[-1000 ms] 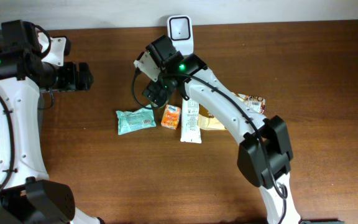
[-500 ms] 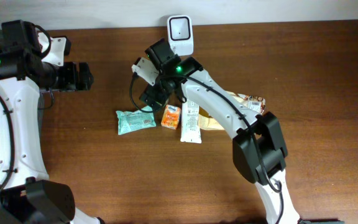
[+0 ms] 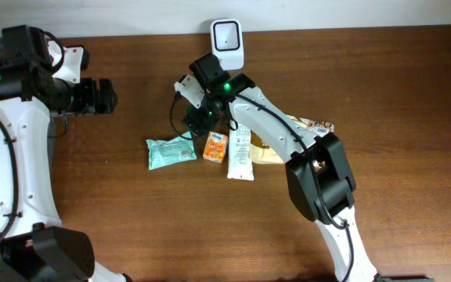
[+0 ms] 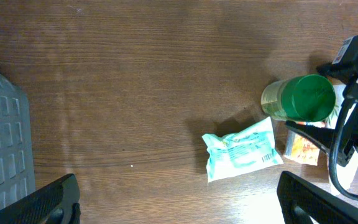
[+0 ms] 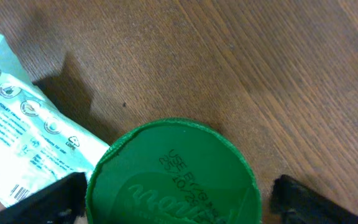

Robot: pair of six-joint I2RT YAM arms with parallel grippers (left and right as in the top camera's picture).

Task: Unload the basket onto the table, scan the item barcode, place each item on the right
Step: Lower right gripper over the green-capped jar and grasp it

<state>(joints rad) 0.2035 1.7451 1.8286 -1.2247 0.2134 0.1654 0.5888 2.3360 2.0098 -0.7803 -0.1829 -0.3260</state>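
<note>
A jar with a round green lid (image 5: 173, 174) stands upright on the wooden table, also seen in the left wrist view as the green-lidded jar (image 4: 305, 98). My right gripper (image 5: 179, 198) hangs right over it, open. One black finger (image 5: 55, 200) is at the lid's left edge, and the other finger (image 5: 316, 196) stands a little off its right edge. From overhead the right gripper (image 3: 197, 117) hides the jar. The white scanner (image 3: 227, 35) stands at the table's back edge. My left gripper (image 3: 104, 95) is open and holds nothing, far to the left.
A teal wipes packet (image 3: 171, 151) lies left of the jar. An orange sachet (image 3: 216, 146), a white tube (image 3: 241, 153) and a yellow packet (image 3: 271, 156) lie under the right arm. A grey basket stands at the table's left edge.
My right wrist has come down towards the jar, and its elbow has swung in closer. The left arm has not moved.
</note>
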